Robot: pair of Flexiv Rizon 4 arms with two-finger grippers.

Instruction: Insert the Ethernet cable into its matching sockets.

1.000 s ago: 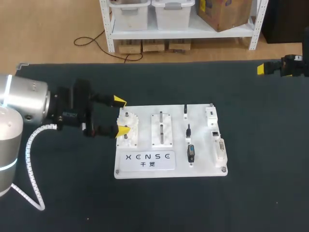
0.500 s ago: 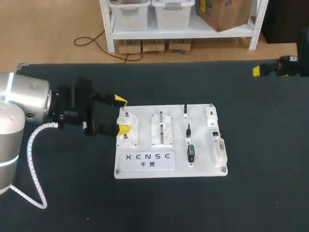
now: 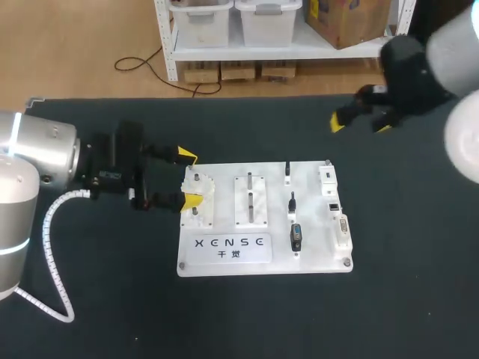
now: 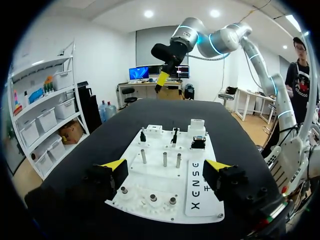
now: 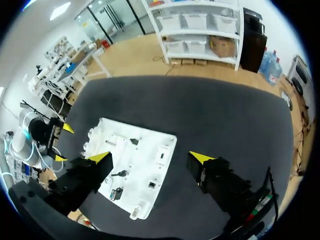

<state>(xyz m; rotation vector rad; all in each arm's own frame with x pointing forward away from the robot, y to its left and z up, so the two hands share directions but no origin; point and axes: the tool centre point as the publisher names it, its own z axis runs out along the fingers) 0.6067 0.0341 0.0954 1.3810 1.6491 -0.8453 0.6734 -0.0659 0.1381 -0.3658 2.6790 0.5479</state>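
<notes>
White board on matte black table

Its plastic face carries upright metal pegs and dark lettering along the near edge. Short black plugs stand in its right half; you cannot tell which is the Ethernet cable. Your left gripper is spread wide over the board's left edge, holding nothing. Your right gripper is spread and empty beyond the far right corner.
</notes>
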